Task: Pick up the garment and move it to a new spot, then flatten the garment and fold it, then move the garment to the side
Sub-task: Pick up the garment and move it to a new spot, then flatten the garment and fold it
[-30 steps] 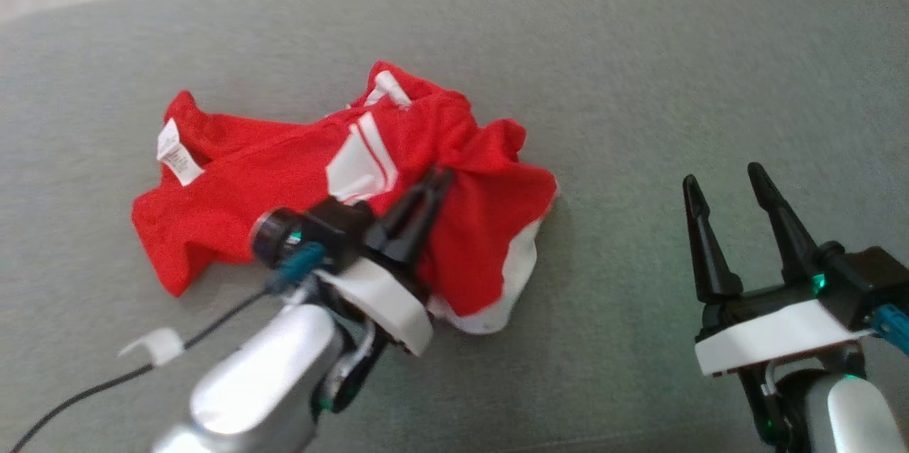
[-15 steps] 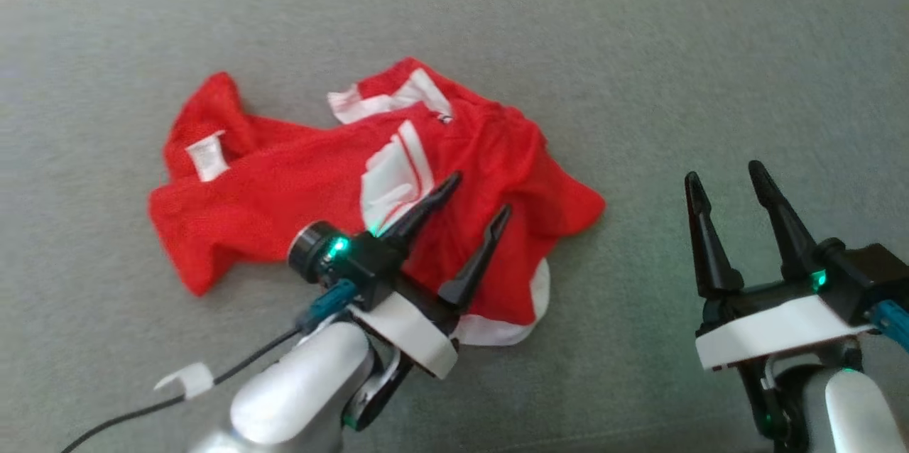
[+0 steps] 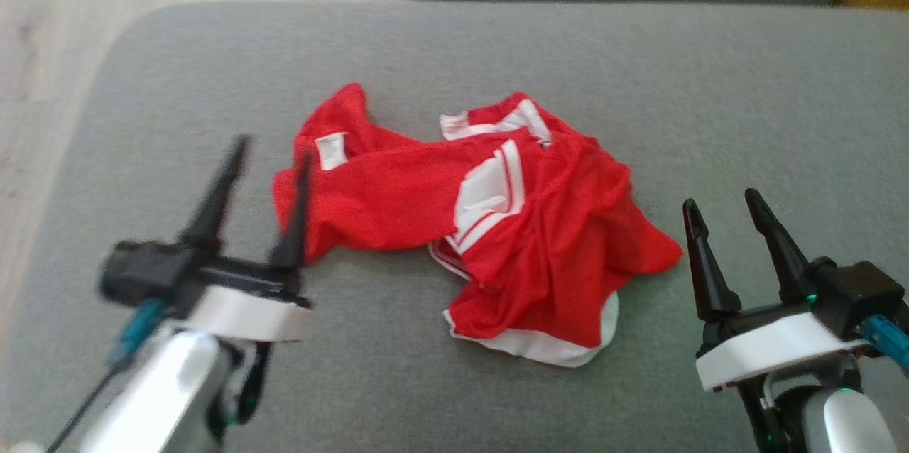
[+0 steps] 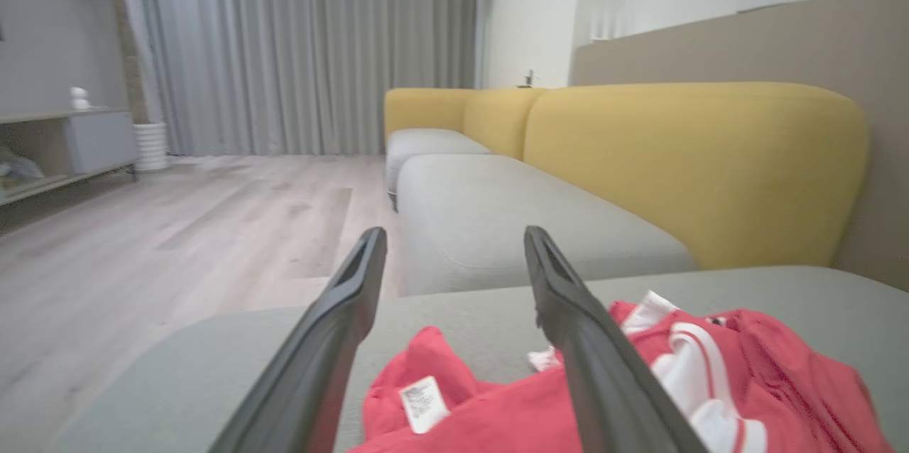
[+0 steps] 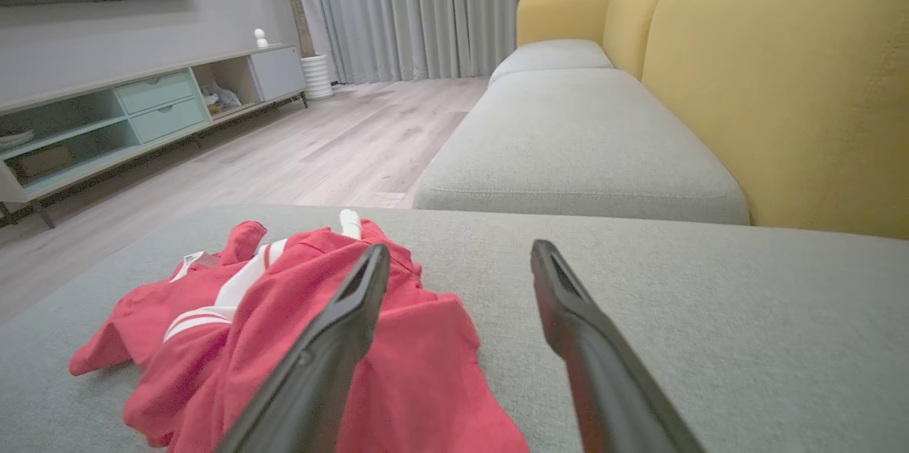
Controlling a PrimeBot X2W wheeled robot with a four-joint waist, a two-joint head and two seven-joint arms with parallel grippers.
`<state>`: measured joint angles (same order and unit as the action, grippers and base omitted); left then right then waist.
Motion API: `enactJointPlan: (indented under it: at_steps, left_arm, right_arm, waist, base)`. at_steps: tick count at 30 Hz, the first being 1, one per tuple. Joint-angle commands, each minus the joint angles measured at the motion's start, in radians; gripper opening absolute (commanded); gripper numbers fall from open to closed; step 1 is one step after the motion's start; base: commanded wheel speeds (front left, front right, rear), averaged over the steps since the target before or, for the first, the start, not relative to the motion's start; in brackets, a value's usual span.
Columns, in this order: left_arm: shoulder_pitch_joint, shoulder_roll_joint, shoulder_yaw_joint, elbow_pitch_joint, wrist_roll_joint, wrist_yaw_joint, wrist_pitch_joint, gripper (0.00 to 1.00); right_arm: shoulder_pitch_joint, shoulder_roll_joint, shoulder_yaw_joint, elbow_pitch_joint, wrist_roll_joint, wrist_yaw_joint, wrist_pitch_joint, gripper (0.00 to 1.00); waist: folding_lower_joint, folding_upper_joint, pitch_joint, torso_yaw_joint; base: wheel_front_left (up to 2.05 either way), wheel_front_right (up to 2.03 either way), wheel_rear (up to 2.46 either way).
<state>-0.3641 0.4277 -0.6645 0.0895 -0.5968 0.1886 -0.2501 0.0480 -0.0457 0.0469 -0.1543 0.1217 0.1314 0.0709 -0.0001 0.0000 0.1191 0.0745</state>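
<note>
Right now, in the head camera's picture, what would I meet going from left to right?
left end effector → red garment → right end effector

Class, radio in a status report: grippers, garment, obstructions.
Left gripper open, empty. Right gripper open, empty. Red garment crumpled on grey cushion, unfolded. Nothing in the way.

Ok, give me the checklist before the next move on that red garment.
1. Left gripper open and empty: ok.
2. Right gripper open and empty: ok.
3. Garment wholly on the grey cushion: ok.
4. Garment flat: not ok, it lies crumpled with layers overlapping.
5. Bare cushion around it for spreading: ok.
6. Corners easy to find for a grasp: cannot tell, some edges are tucked under.
</note>
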Motion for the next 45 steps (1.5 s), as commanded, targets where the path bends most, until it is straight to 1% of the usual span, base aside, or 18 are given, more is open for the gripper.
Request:
enactJointPlan:
  at_steps: [1, 4, 6, 9, 11, 15, 20, 34, 45]
  left_arm:
    - [0.016, 0.032, 0.126, -0.053, 0.023, 0.014, -0.011, 1.0]
    - [0.092, 0.03, 0.234, -0.074, 0.055, 0.009, -0.011, 1.0]
    - [0.142, 0.022, 0.292, -0.083, 0.079, -0.005, -0.011, 1.0]
    - [0.213, 0.01, 0.342, -0.066, 0.094, -0.033, -0.011, 1.0]
    - [0.252, 0.002, 0.356, -0.053, 0.099, -0.05, -0.011, 1.0]
    - [0.309, -0.015, 0.353, -0.021, 0.1, -0.073, -0.012, 1.0]
    - [0.34, -0.033, 0.325, 0.01, 0.11, -0.082, -0.011, 1.0]
    - [0.358, -0.03, 0.308, 0.056, 0.121, -0.049, 0.009, 1.0]
    - [0.353, -0.031, 0.304, 0.055, 0.116, -0.038, 0.017, 1.0]
  right_arm:
    - [-0.013, -0.005, 0.018, -0.036, -0.003, -0.001, 0.005, 1.0]
    - [-0.001, -0.005, 0.014, -0.036, -0.002, -0.001, 0.009, 1.0]
    - [0.009, -0.005, 0.012, -0.036, -0.001, -0.001, 0.011, 1.0]
    - [0.027, -0.005, 0.012, -0.035, -0.001, -0.001, 0.014, 1.0]
    - [0.042, -0.005, 0.011, -0.037, 0.001, -0.001, 0.017, 1.0]
    - [0.071, -0.005, 0.01, -0.042, 0.009, -0.001, 0.02, 1.0]
    - [0.104, -0.005, 0.005, -0.048, 0.022, -0.001, 0.021, 1.0]
    - [0.153, -0.005, 0.01, -0.066, 0.041, -0.001, 0.02, 1.0]
    - [0.146, -0.004, 0.01, -0.065, 0.044, -0.001, 0.018, 1.0]
  waist:
    - [0.0001, 0.0, -0.038, 0.049]
    - [0.0001, 0.0, -0.052, 0.065]
    - [0.0001, 0.0, -0.061, 0.07]
    - [0.0001, 0.0, -0.077, 0.069]
    - [0.0001, 0.0, -0.088, 0.064]
    - [0.0001, 0.0, -0.106, 0.049]
    - [0.0001, 0.0, -0.126, 0.032]
    - [0.0001, 0.0, -0.153, 0.009]
    - [0.0001, 0.0, -0.152, 0.007]
  base:
    - [0.0, 0.0, 0.0]
    - [0.0, 0.0, 0.0]
    - [0.0, 0.0, 0.0]
    - [0.0, 0.0, 0.0]
    - [0.0, 0.0, 0.0]
    - [0.0, 0.0, 0.0]
    - [0.0, 0.0, 0.0]
    - [0.0, 0.0, 0.0]
    - [0.0, 0.0, 0.0]
